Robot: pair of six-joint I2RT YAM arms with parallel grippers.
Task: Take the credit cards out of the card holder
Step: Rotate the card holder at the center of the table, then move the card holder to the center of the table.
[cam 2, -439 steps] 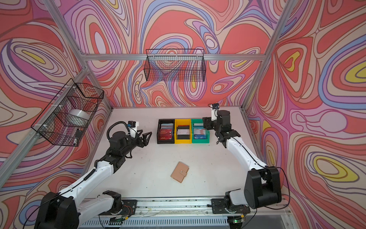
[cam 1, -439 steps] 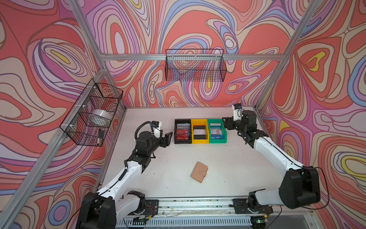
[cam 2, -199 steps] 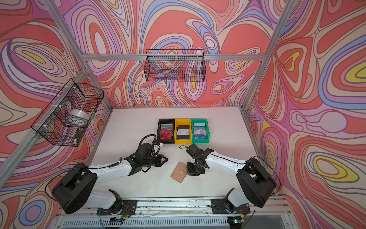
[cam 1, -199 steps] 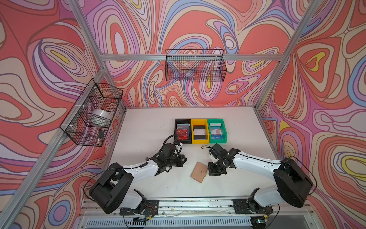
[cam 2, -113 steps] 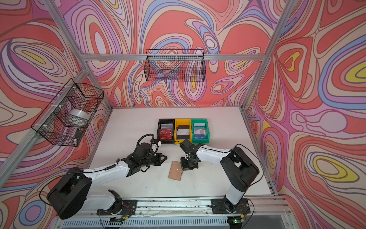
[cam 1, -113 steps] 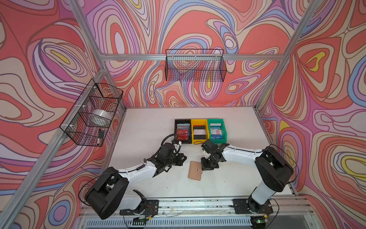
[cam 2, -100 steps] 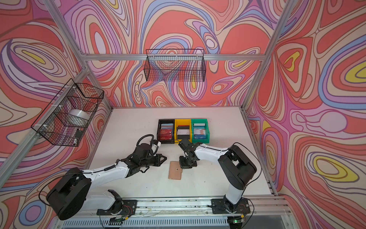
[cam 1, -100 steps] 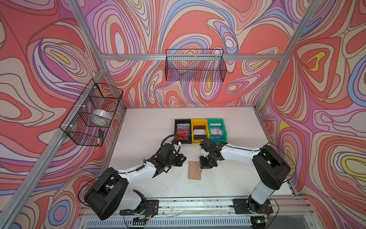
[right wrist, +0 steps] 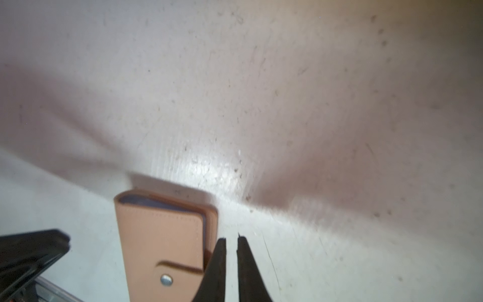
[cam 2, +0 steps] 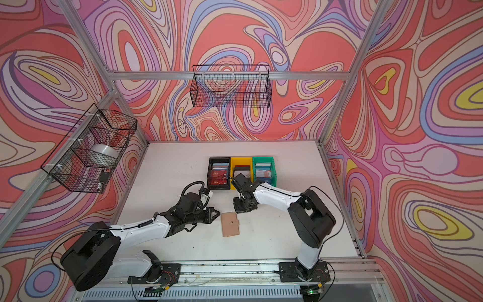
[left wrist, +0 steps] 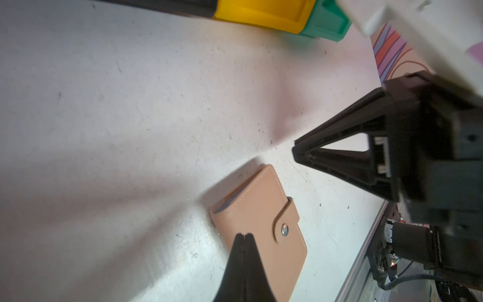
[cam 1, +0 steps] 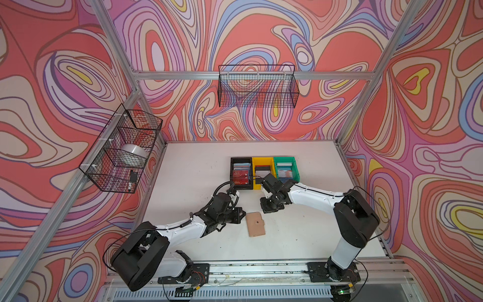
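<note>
The tan card holder (cam 1: 255, 224) (cam 2: 230, 224) lies closed on the white table, its tab snapped down. The credit cards are hidden inside it; only bluish sleeve edges (right wrist: 156, 202) show at one end. My left gripper (cam 1: 243, 213) (left wrist: 243, 235) is shut and empty, its tip low at the holder's left edge. My right gripper (cam 1: 270, 208) (right wrist: 231, 238) hangs just behind the holder's far right corner. Its jaws stand a narrow slit apart with nothing between them. In the left wrist view the card holder (left wrist: 264, 217) lies under my tip.
A black bin (cam 1: 241, 160), a yellow bin (cam 1: 262, 160) and a green bin (cam 1: 285, 159) stand in a row behind the grippers, each holding cards. Wire baskets hang on the left wall (cam 1: 122, 149) and the back wall (cam 1: 257, 86). The table's front rail (cam 1: 248, 266) is close.
Both arms came down from the back to the holder. The holder slid a little left and turned straighter. My right gripper moved left and back, and its jaws parted slightly.
</note>
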